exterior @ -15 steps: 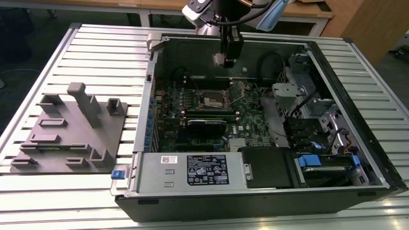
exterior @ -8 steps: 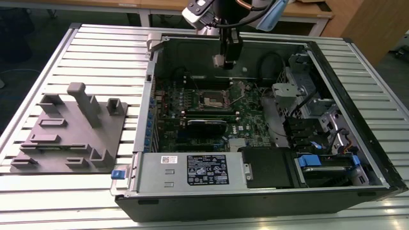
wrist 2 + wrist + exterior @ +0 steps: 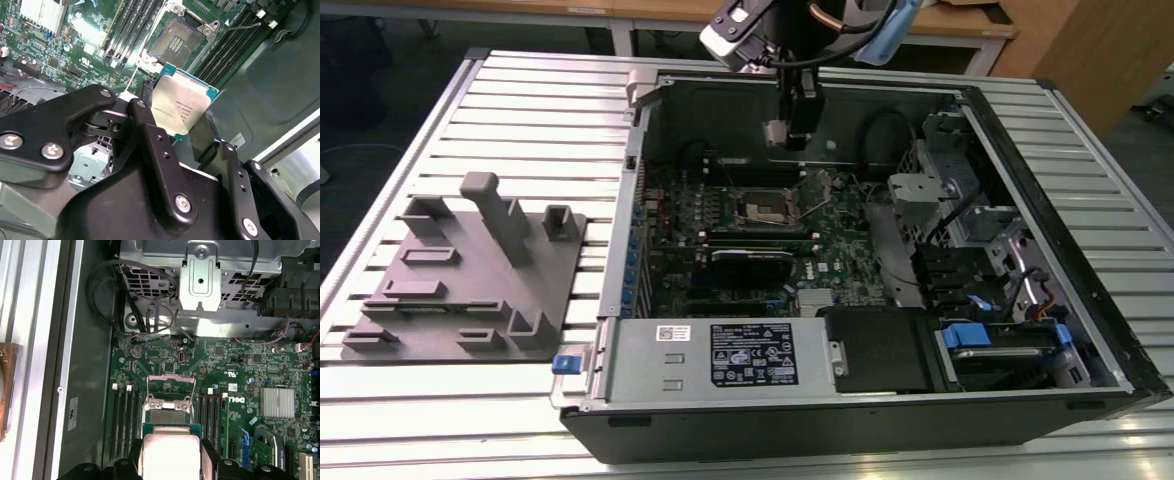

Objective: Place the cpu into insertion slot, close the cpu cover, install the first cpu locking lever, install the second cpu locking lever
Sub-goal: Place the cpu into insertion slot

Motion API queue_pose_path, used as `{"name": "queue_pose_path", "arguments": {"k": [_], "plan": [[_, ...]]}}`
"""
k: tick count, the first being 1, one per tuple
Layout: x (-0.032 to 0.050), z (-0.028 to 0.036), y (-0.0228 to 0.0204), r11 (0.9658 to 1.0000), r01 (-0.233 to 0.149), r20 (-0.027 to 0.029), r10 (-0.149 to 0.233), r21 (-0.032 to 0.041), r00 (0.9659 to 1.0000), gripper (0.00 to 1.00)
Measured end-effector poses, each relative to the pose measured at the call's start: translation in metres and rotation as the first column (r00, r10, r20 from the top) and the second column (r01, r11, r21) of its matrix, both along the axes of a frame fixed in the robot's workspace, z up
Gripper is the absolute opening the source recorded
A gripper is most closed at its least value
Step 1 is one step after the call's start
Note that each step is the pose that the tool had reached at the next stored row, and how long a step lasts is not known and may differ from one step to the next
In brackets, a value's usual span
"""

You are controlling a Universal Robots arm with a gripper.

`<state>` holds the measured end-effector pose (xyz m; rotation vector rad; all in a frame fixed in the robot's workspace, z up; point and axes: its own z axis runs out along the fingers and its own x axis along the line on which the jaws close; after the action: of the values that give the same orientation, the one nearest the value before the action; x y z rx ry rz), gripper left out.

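Placing is in hand: the gripper grasps the cpu aloft. In the exterior view the insertion slot lies at its six o'clock (cpu cover raised). Seating it likely calls for square alignment.

I get exterior view high, tilted down over whole open computer case on table. Both wrist views sit close, looking past hand, sharing socket, chip.

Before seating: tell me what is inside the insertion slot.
Inside the insertion slot only its bare contact field shows; the cpu cover stands open. The cpu, held by the gripper, covers part of the slot in the first wrist view.
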<state>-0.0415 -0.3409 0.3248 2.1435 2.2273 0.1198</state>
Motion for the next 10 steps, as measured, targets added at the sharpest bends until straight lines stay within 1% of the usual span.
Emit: {"name": "queue_pose_path", "arguments": {"k": [10], "plan": [[0.0,-0.0083,0.0,1.0,0.005,0.0001,-0.005,0.0001,1.0,0.54]]}}
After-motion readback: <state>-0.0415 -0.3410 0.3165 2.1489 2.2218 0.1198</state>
